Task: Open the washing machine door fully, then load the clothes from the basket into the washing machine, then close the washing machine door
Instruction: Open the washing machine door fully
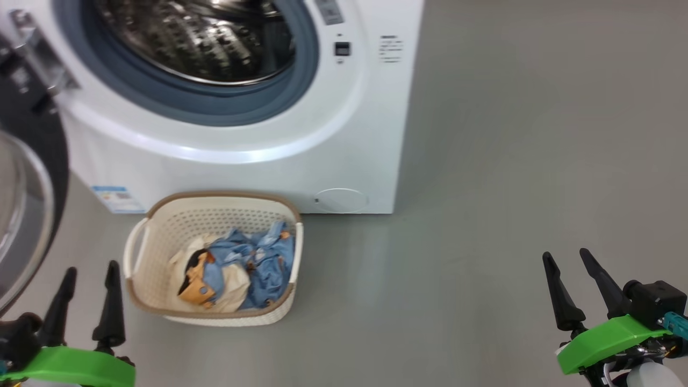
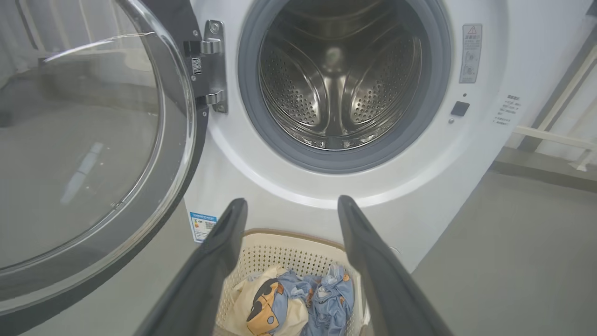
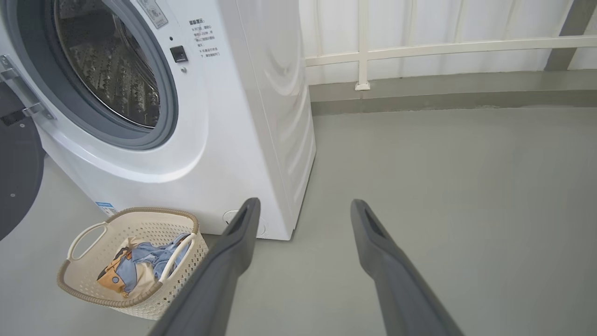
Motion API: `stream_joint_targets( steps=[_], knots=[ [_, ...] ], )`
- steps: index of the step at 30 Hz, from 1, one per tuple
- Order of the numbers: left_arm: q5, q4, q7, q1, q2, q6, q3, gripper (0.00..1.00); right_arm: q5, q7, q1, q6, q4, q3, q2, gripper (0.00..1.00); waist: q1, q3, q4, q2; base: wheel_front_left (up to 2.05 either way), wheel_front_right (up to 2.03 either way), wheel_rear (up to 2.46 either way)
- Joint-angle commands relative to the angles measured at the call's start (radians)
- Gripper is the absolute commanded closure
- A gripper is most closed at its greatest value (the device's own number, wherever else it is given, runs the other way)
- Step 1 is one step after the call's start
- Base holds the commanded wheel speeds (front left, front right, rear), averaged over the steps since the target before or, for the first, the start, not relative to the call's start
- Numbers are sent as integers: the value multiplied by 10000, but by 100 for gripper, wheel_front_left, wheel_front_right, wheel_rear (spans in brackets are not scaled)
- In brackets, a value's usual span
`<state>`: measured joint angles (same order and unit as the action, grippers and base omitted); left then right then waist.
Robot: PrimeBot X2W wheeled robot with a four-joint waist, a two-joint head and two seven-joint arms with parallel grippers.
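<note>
The white washing machine point(image 1: 301, 156) stands ahead with its steel drum point(image 2: 340, 79) bare inside the grey seal. Its black washing machine door point(image 2: 93, 149) is swung wide open to the left on its hinge. On the floor in front sits the cream basket point(image 1: 161, 226), holding the clothes point(image 1: 252, 263): light blue fabric and a cream piece with an orange and black print. My left gripper point(image 1: 90, 269) hovers open just left of the basket. Far off to the right, my right gripper point(image 1: 567, 258) is open too, with nothing between its fingers.
Grey floor point(image 1: 510, 188) stretches to the right of the machine. A white railing point(image 3: 443, 46) and a low kerb run along the back wall. The open door point(image 1: 21, 215) juts out at the far left, close to my left gripper.
</note>
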<state>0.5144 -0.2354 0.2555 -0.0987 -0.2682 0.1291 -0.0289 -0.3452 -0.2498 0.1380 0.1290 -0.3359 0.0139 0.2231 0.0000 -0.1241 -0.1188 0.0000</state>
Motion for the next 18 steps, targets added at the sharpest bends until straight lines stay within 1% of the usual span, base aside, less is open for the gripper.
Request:
stream_joint_targets(
  steps=[1, 11, 18],
  knots=[
    [93, 299, 63, -81, -371, 15, 282, 0, -38, -120, -148, 17, 260, 161, 116, 0, 0, 152, 491, 0, 0, 0, 0],
    [263, 396, 63, 72, -449, 15, -209, 0, -71, -120, -193, 17, 329, -2, 175, 0, 0, 289, 1289, 0, 0, 0, 0],
    [308, 429, 63, 213, -482, 15, -186, 0, -106, -120, -401, 17, 337, -10, 206, 0, 0, 454, 1489, 0, 0, 0, 0]
  ],
)
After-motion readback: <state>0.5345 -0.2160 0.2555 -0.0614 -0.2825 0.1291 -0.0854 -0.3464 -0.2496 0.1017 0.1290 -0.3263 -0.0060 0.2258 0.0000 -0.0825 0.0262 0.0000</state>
